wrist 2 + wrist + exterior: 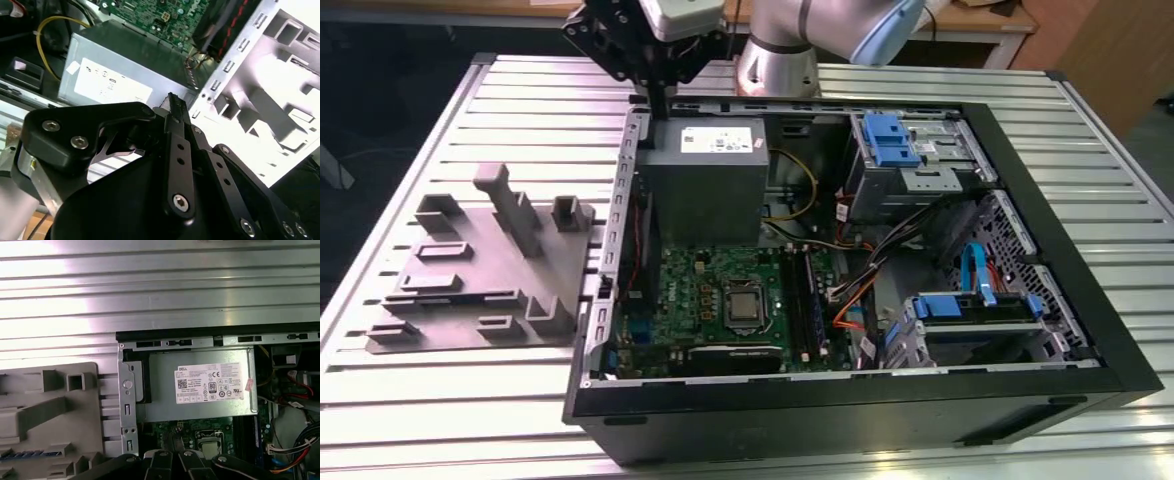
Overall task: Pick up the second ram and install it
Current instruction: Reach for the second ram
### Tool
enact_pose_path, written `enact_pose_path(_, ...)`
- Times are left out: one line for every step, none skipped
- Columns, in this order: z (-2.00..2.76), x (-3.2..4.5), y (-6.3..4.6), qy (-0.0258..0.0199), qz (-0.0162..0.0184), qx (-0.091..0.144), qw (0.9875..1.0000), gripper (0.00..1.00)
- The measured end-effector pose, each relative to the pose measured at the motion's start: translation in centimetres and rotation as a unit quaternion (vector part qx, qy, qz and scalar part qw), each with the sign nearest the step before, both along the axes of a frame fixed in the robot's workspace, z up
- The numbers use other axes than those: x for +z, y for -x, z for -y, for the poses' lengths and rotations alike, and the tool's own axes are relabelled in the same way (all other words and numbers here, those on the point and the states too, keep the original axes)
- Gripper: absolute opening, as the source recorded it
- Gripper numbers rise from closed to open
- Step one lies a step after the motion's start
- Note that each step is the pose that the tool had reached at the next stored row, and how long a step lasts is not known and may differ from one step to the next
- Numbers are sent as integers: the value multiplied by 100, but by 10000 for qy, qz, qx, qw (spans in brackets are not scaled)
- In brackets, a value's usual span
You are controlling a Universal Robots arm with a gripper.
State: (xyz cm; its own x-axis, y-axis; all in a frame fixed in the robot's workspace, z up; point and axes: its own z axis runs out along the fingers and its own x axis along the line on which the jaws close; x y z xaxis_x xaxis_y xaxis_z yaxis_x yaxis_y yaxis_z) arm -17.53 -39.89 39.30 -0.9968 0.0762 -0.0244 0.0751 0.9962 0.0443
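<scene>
**Tool (655,92) over the rim of an open computer case (854,395); second ram (27,454) in the tray.**
Tool narrow, its fingers (172,107) drawn together with nothing between them, hanging above the case wall beside the grey power supply (707,190); in the first wrist view the second ram appears as a thin dark-blue strip seated in a groove of the grey moulded tray (467,300), well apart from the tool; the tray rests on the slatted metal surface (1094,130) just beside the case, on the exterior view's left; the green motherboard (694,290) adjoins the power supply.
</scene>
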Motion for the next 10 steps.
enact_pose_path(0,0,21,0,0,0,10000,10)
enact_pose_path(0,-1,42,0,0,0,10000,10)
enact_pose_path(0,-1,64,0,0,0,10000,10)
enact_pose_path(0,-1,84,0,0,0,10000,10)
enact_pose_path(0,-2,103,0,0,0,10000,10)
enact_pose_path(0,-2,122,0,0,0,10000,10)
enact_pose_path(0,-3,142,0,0,0,10000,10)
enact_pose_path(0,-4,161,-1,1,0,10000,10)
enact_pose_path(0,-4,175,-1,1,0,10000,10)
enact_pose_path(0,-4,185,0,0,0,10000,10)
